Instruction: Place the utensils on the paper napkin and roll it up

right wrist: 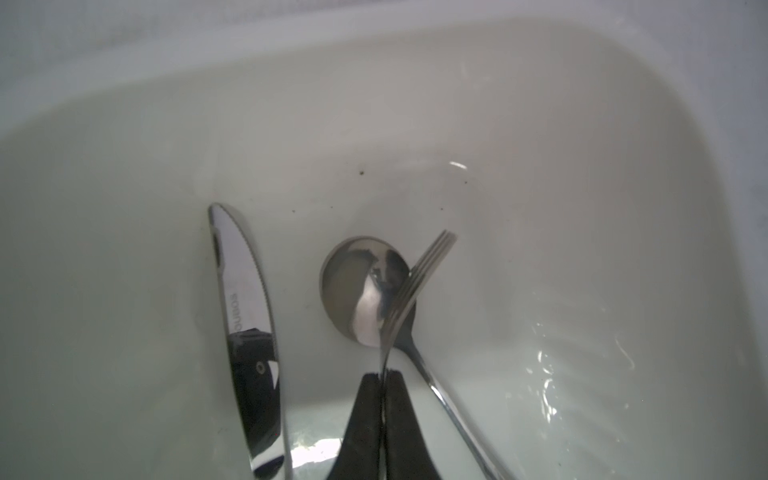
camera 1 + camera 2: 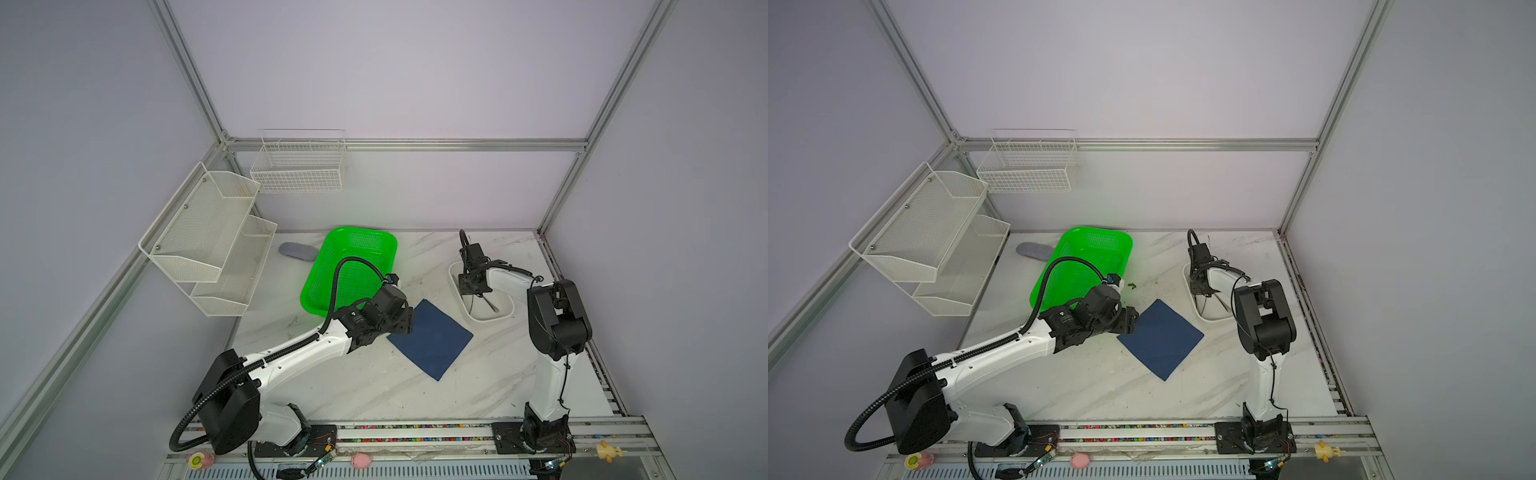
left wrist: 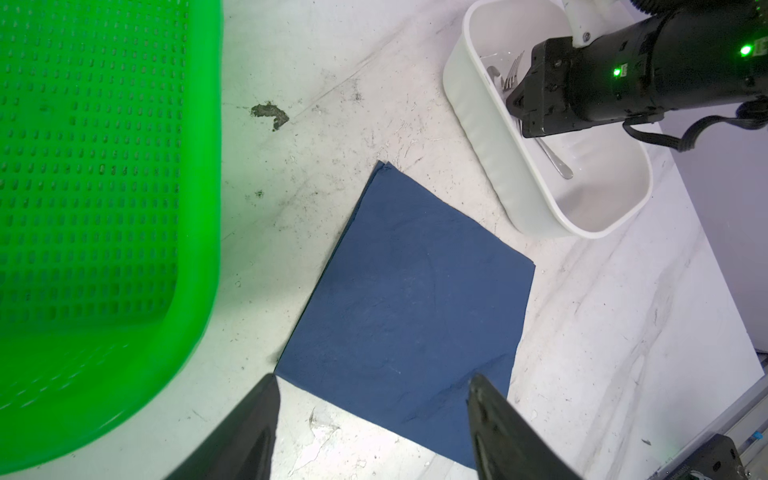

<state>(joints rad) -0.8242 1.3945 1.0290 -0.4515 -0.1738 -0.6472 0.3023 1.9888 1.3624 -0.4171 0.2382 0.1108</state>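
My right gripper (image 1: 381,376) is pinched on the fork (image 1: 419,274) inside the white tray (image 1: 540,124); spoon (image 1: 361,291) and knife (image 1: 241,291) lie there too. My left gripper (image 3: 374,380) hangs, fingers apart, over an edge of the blue napkin (image 3: 407,291), flat on the table (image 3: 602,332) near the tray.

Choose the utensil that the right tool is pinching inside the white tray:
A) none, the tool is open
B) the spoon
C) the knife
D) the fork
D: in the right wrist view the right tool is shut on the thin neck of the fork, while the knife and the spoon lie outside its grip in the white tray.
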